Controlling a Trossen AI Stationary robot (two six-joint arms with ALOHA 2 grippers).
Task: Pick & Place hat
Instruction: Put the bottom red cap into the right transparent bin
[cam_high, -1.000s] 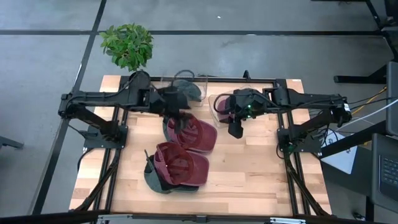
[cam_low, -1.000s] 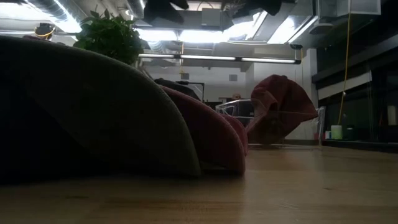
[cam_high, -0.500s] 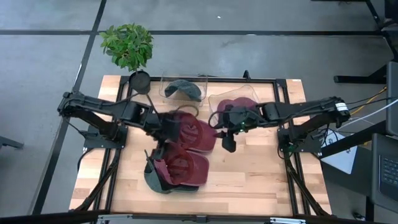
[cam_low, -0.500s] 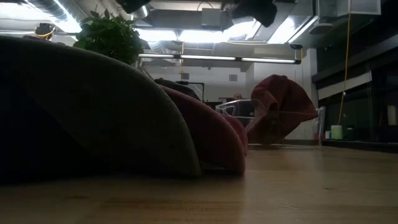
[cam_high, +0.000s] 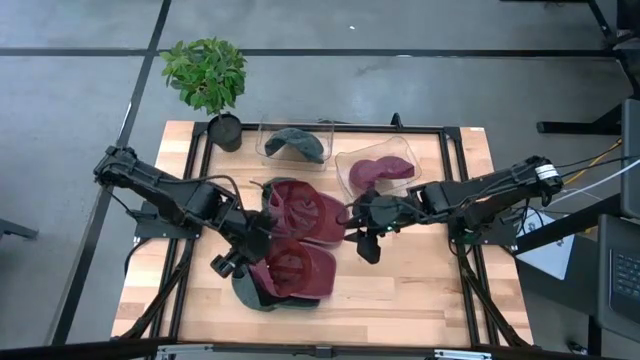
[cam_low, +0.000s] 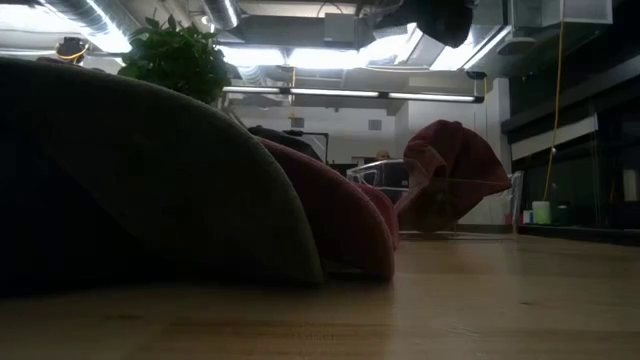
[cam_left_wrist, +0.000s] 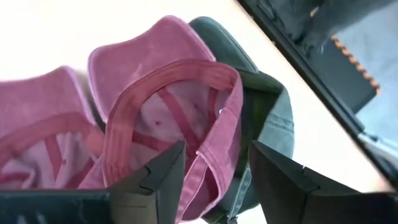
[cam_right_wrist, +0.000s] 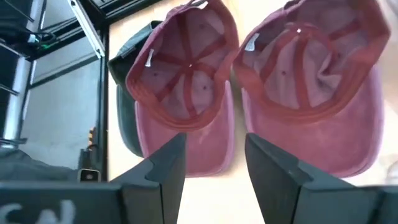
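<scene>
Two maroon hats lie upside down near the middle of the table (cam_high: 420, 290). The near maroon hat (cam_high: 290, 268) rests on top of a grey-green hat (cam_high: 250, 292), whose edge shows beneath it. The far maroon hat (cam_high: 305, 212) lies just behind it, with their edges overlapping.

Change from the earlier frames: the left tool (cam_high: 228, 266) has travelled from the rear of the table, by the bins, down to the left edge of the near maroon hat. In the left wrist view its fingers (cam_left_wrist: 155, 180) stand apart, well above the rim of that hat, not clamped on it. The right tool (cam_high: 366, 245) has also moved forward from the right bin and now hangs just right of the far maroon hat. In the right wrist view its fingers (cam_right_wrist: 163, 163) stand apart and hold nothing.

Surroundings: at the rear of the table, a clear left bin (cam_high: 268, 135) holds a dark hat (cam_high: 293, 142). A clear right bin (cam_high: 350, 160) holds a third maroon hat (cam_high: 380, 171). A potted plant (cam_high: 207, 75) stands at the rear left corner.

In the low view, the hat pile (cam_low: 150, 180) blocks most of the table.
</scene>
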